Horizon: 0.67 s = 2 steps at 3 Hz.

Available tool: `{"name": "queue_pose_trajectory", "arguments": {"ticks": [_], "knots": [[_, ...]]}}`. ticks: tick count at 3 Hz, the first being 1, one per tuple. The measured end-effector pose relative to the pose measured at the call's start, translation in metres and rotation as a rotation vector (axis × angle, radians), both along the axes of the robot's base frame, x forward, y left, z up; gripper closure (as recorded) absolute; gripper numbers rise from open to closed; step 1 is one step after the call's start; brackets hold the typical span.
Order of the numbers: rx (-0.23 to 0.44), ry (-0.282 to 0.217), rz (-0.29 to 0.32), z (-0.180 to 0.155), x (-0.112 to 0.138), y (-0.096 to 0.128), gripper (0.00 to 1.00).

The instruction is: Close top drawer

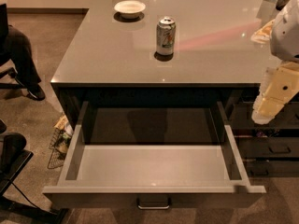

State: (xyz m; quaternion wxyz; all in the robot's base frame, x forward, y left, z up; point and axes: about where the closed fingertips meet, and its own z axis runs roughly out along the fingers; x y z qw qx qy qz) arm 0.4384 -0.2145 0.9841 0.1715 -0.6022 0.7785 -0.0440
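The top drawer [154,189] is pulled far out toward the camera under the grey countertop [112,55]. Its pale grey inside holds nothing. The small metal bar handle [153,203] sits in the middle of its dark front, at the bottom edge of the view. My gripper [267,110] is the cream-coloured end of the white arm at the right edge. It hangs just right of the drawer's right wall, well above the height of the countertop's front edge, and touches nothing.
A drink can [165,36] and a white bowl [129,7] stand on the countertop. Dark drawers of the right-hand column [275,148] lie below my gripper. A wire basket [60,141], a chair base [14,164] and a seated person's leg [21,59] are on the left.
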Motion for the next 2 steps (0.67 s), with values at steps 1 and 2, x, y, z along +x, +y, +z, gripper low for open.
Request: {"name": "queue_pose_trajectory", "arguments": {"ticks": [1,2], "knots": [[0.0,0.0,0.0,0.0,0.0,0.0,0.0],[0.009,0.002,-0.025,-0.0072,-0.0042,-0.006,0.0]]}}
